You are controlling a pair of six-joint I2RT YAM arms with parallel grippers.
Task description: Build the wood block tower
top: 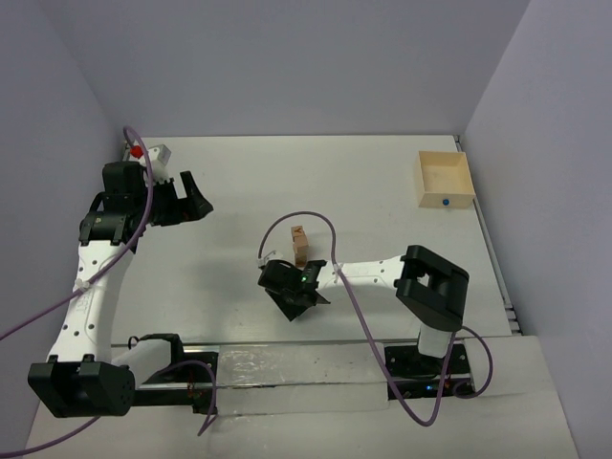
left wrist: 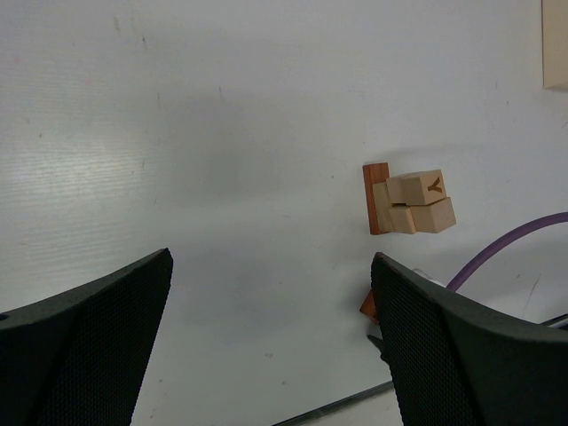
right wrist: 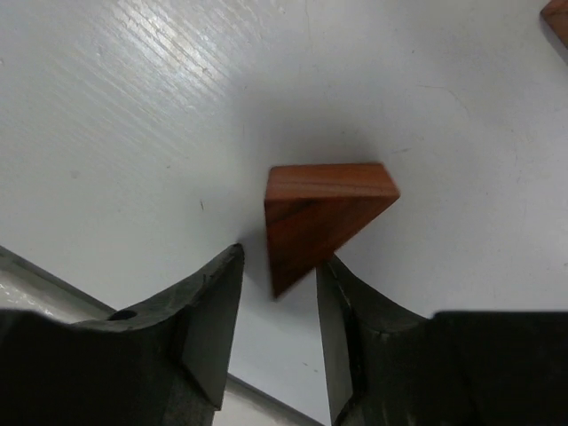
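The wood block tower [top: 299,245] stands mid-table as a narrow stack of tan blocks; in the left wrist view the wood block tower [left wrist: 410,202] shows a lettered tan cube and a reddish-brown bar [left wrist: 376,197] at one end. A reddish-brown wedge [right wrist: 319,213] lies on the table just in front of the tower. My right gripper [right wrist: 280,262] straddles the wedge's narrow tip, its jaws still apart with a gap on the left side. From above, the right gripper [top: 296,295] hides the wedge. My left gripper [top: 196,203] hovers wide open and empty far to the left.
An open light-wood box [top: 445,179] sits at the back right by the wall. The small red and white object [top: 148,153] at the back left corner is the left arm's wrist camera with its cable plug. A purple cable [top: 316,222] loops over the right arm near the tower. Another reddish-brown piece [right wrist: 557,18] shows at the right wrist view's corner.
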